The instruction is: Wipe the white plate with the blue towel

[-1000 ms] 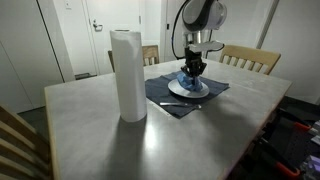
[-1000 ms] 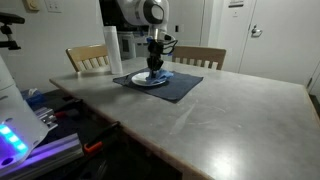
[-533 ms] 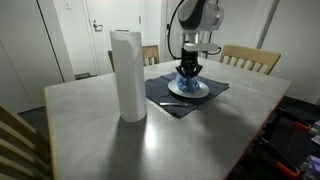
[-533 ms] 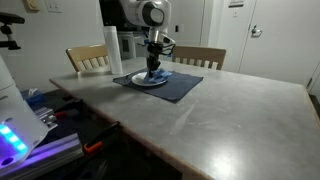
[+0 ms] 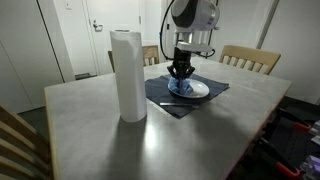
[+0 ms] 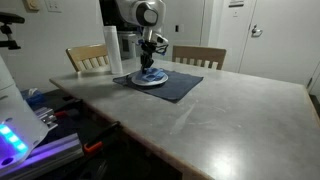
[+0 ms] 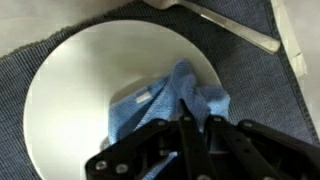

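A white plate [image 7: 70,90] lies on a dark blue placemat [image 7: 250,80] on the grey table; it also shows in both exterior views [image 5: 197,90] [image 6: 158,82]. A crumpled blue towel [image 7: 150,105] lies on the plate. My gripper [image 7: 195,125] points straight down, its jaws shut on the blue towel and pressing it onto the plate. In both exterior views the gripper [image 5: 181,73] [image 6: 148,68] stands over the plate with the towel [image 5: 179,84] [image 6: 148,75] under it.
A tall paper towel roll [image 5: 127,75] stands on the table [image 5: 90,130]. A metal utensil [image 7: 230,27] lies on the placemat beside the plate. Wooden chairs [image 5: 250,58] [image 6: 88,58] stand at the table's far side. Equipment [image 6: 15,110] sits beside the table.
My gripper has slid with the towel across the plate, leftward in both exterior views. The plate and placemat have stayed put.
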### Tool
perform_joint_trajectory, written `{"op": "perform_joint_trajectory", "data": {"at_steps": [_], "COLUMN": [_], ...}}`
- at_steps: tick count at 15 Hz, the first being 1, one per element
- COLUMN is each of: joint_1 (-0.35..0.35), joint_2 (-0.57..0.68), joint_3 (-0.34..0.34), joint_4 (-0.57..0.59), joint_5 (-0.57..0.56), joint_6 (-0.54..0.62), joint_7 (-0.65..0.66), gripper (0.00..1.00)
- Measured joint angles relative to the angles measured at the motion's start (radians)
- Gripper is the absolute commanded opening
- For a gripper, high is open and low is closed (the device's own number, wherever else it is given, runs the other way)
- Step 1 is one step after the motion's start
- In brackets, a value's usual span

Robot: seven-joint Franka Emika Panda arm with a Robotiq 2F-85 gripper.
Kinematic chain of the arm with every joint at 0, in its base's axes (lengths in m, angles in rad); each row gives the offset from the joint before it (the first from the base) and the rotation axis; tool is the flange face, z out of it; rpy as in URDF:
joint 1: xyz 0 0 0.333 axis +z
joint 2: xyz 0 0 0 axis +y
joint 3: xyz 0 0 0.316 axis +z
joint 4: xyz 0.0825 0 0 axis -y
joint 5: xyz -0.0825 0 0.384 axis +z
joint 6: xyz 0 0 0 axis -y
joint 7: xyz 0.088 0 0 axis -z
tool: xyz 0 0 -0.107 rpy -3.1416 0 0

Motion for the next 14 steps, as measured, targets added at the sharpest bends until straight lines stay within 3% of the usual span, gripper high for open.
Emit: {"op": "perform_joint_trajectory", "data": {"at_steps": [3,7,10,14], "joint_1": [-0.012,-0.051,-0.058,-0.045], "joint_2": [0.000,0.000,0.000,0.000], "joint_3": [0.025,0.030,0.000,-0.049], "joint_4": [0.000,0.003,-0.003,-0.008], "joint_5": [0.028,0.040,0.032,-0.035], "joint_6": [-0.041,-0.228,-0.259,-0.259], "joint_7": [-0.108,-0.224,-0.211,-0.098], "gripper": [0.02,0.02,0.02,0.02]}}
